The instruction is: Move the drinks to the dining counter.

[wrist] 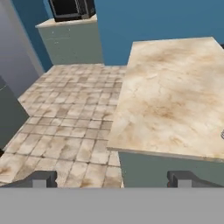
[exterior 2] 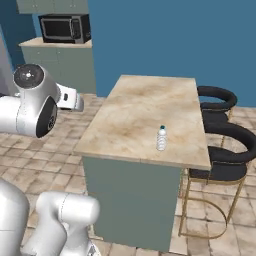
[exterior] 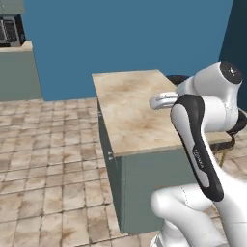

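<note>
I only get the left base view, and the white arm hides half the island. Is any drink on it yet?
Observer: Yes. A clear water bottle stands upright on the dining counter, near the edge by the black stools.
Operator: Is the arm holding anything?
Observer: No. The end effector is open, with nothing in it.
Operator: What does it face?
Observer: The counter's near edge and the tiled floor beside it.
</note>
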